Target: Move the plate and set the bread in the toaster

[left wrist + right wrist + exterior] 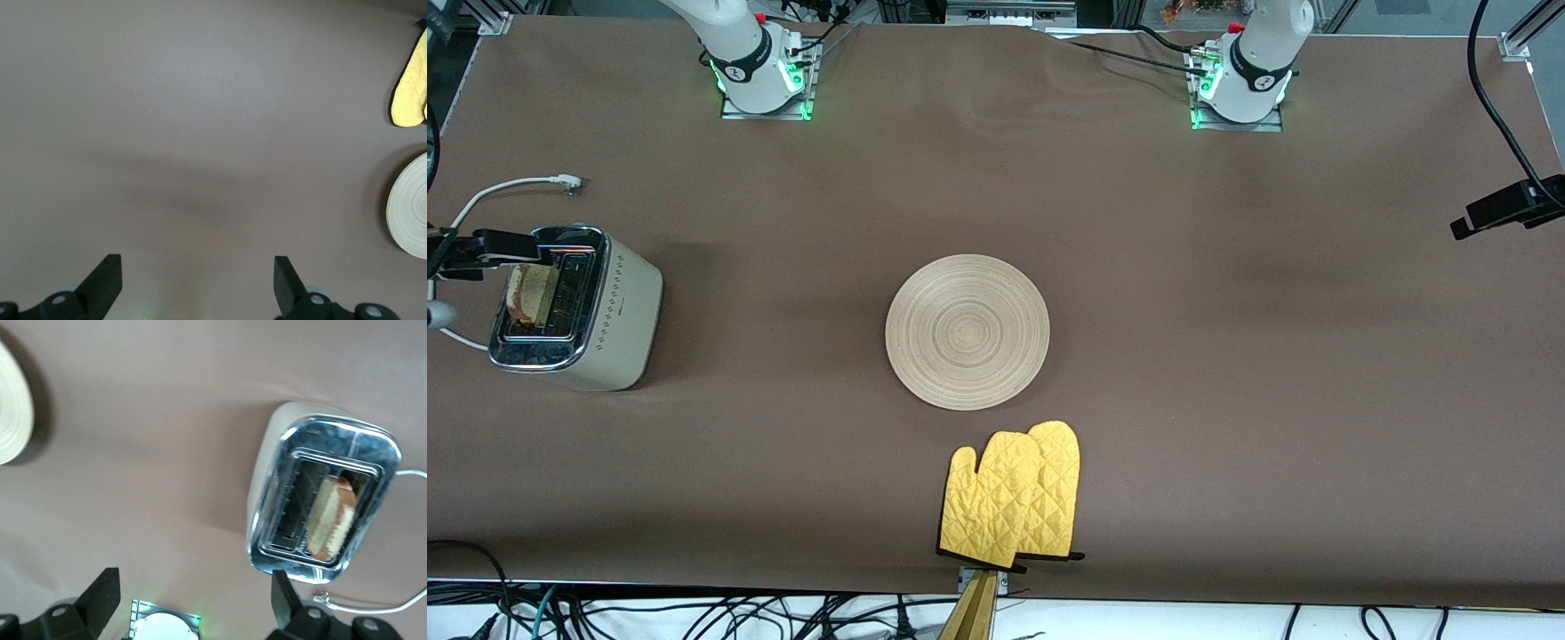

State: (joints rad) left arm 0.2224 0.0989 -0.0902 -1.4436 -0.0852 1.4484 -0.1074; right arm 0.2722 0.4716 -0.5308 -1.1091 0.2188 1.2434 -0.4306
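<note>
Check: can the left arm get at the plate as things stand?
Probably yes. The plate lies bare mid-table, nothing on it; the mitts sit apart, nearer the camera. The left end effector is open over bare table.

A brown cloth (1227, 356) covers the whole table, lightly wrinkled toward the robots' end. Black cables (694, 613) tangle along a white strip below its near edge. Lighting is soft and even.

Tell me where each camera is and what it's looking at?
Front view: high across the table, facing both arm bases; shows plate, toaster, yellow mitts.
Left wrist view: on the left arm, looking down at bare table; left claw open.
Right wrist view: on the right arm, looking down at the toaster holding bread; right claw open.
Shared: all three show the plate.
</note>
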